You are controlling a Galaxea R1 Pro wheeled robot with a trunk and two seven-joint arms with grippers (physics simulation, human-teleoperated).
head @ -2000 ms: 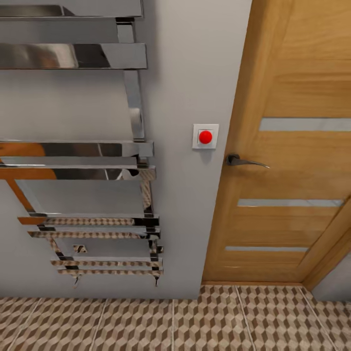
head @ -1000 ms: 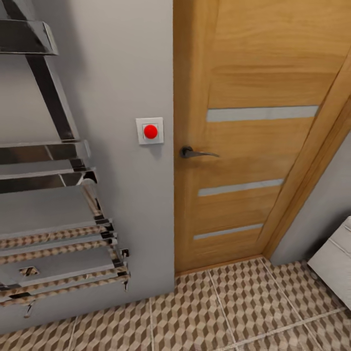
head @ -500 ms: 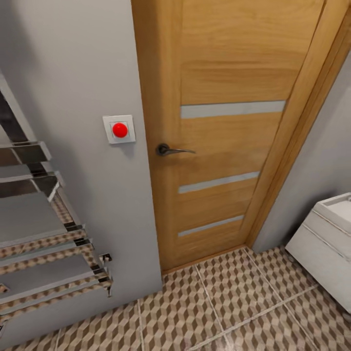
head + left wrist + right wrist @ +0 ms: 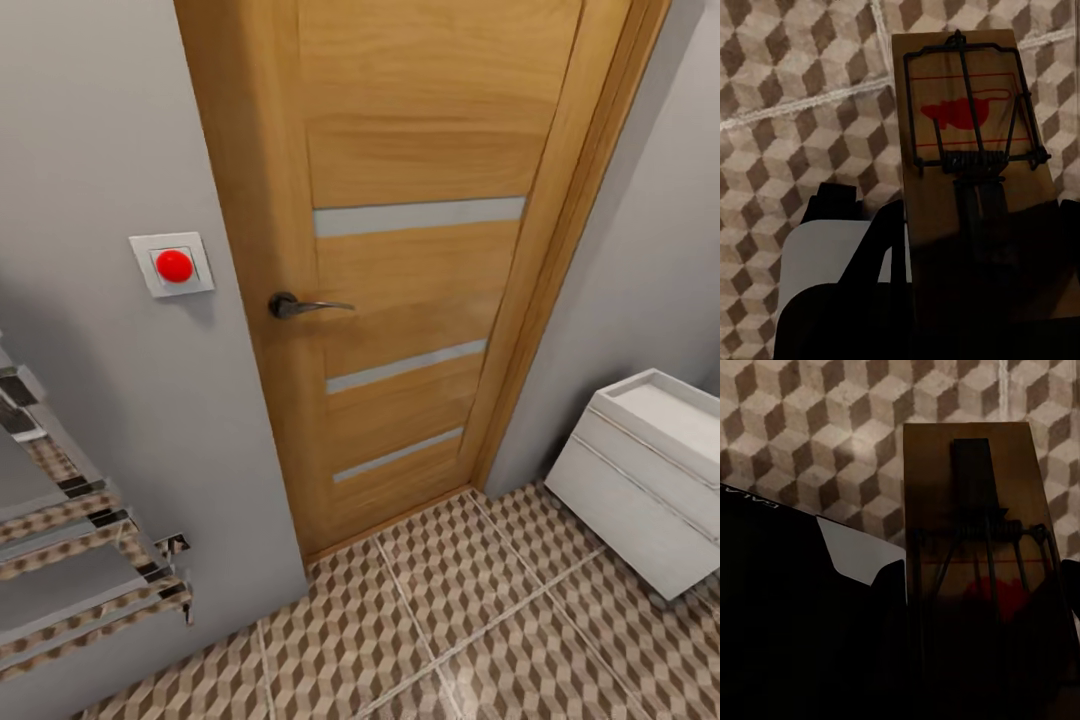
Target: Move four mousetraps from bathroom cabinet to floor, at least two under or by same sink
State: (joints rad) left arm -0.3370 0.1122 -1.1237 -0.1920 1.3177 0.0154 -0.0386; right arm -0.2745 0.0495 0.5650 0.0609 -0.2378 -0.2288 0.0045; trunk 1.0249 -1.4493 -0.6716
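Note:
In the left wrist view a mousetrap (image 4: 960, 82), a brown wooden plate with a wire bar, a spring and a red print, sits clamped in my left gripper (image 4: 976, 240), above the bathroom floor (image 4: 795, 112). Dark fingers stand at its left and right edges. In the right wrist view my right gripper (image 4: 975, 517) is shut on a second mousetrap (image 4: 937, 495), also held over the cube-patterned bathroom floor (image 4: 832, 435). The cabinet is out of view.
The head view faces a closed orange-brown door (image 4: 400, 250) with a dark lever handle (image 4: 300, 305). A red push button (image 4: 174, 265) is on the grey wall. A chrome towel rail (image 4: 80, 560) is at the left. A white low unit (image 4: 650, 470) stands at the right on the tiles (image 4: 480, 600).
The head camera has swung to the right: door and red button slid left in the picture, the towel rail has nearly left the frame, and the white unit has come in at the right.

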